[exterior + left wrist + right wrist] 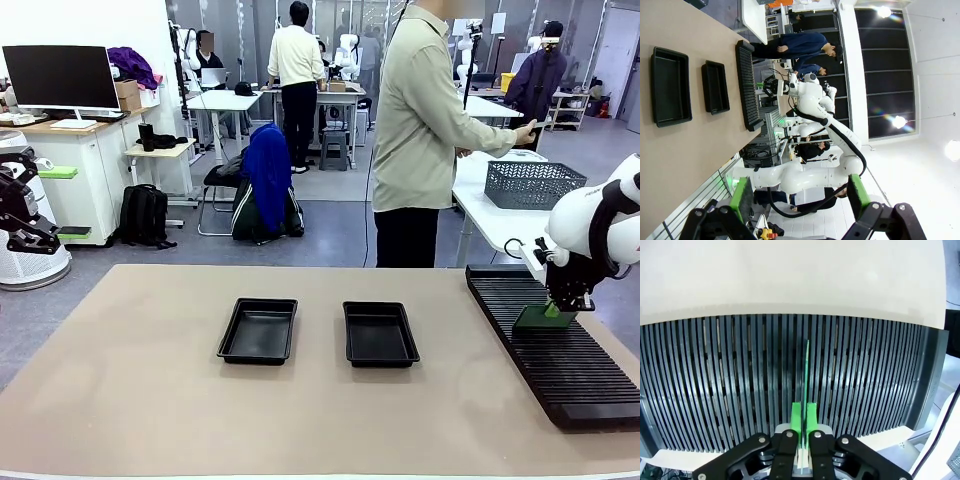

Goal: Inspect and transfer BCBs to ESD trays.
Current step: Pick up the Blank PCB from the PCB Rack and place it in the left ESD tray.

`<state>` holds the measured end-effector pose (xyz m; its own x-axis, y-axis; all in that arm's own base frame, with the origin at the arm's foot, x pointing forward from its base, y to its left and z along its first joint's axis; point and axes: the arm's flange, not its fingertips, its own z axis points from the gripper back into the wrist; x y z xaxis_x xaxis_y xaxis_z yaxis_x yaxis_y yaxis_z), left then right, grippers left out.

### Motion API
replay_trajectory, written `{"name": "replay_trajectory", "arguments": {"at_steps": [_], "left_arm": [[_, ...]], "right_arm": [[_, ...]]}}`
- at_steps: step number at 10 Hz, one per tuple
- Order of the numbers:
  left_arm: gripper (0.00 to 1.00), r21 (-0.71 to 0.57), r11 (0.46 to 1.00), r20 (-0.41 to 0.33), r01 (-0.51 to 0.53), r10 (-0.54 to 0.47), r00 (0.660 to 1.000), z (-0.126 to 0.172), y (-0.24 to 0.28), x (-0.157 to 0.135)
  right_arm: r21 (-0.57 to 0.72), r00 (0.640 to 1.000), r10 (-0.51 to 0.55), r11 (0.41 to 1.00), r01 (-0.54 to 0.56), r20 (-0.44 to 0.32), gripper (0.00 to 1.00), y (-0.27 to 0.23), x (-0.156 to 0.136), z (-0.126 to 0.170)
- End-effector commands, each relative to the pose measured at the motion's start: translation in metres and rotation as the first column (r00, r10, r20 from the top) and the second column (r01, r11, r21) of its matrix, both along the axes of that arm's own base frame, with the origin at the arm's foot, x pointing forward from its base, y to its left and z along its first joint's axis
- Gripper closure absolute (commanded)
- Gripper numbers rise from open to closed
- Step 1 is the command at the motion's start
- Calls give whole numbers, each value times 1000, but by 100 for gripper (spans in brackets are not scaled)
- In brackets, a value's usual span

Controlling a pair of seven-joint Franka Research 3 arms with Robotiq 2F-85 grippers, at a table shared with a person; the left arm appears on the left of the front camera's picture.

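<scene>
The beige worktop looks matt and smooth, the two shallow black plastic trays and long black ribbed plastic rack faintly glossy

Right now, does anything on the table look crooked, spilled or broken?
Nothing stands out. The two black trays lie flat side by side, and the green board stands upright in the slotted rack, pinched between the right fingers.
</scene>
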<state>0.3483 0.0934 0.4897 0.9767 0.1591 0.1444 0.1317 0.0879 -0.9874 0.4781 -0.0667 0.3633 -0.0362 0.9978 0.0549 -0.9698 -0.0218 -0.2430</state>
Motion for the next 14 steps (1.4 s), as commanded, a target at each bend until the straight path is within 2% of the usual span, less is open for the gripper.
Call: {"name": "replay_trajectory", "arguments": {"at_steps": [1, 2, 3, 8, 11, 14], "left_arm": [[0, -1, 1000, 0, -2, 2, 1000, 0, 0, -1], [0, -1, 1000, 0, -2, 2, 1000, 0, 0, -1], [0, -1, 1000, 0, -2, 2, 1000, 0, 0, -1], [0, -1, 1000, 0, -2, 2, 1000, 0, 0, -1], [0, -1, 1000, 0, -2, 2, 1000, 0, 0, -1], [0, -1, 1000, 0, -2, 2, 1000, 0, 0, -1]], "right_arm": [[-7, 1000, -15, 1000, 15, -25, 100, -1, 2, -1], [-7, 1000, -16, 1000, 15, -24, 98, -1, 3, -1], [-5, 1000, -14, 1000, 14, -22, 100, -1, 3, 0], [-16, 999, -34, 999, 33, -28, 100, 0, -2, 14], [-30, 999, -38, 999, 37, -22, 100, -2, -13, 49], [-33, 999, -41, 999, 40, -24, 100, -3, -25, 104]]}}
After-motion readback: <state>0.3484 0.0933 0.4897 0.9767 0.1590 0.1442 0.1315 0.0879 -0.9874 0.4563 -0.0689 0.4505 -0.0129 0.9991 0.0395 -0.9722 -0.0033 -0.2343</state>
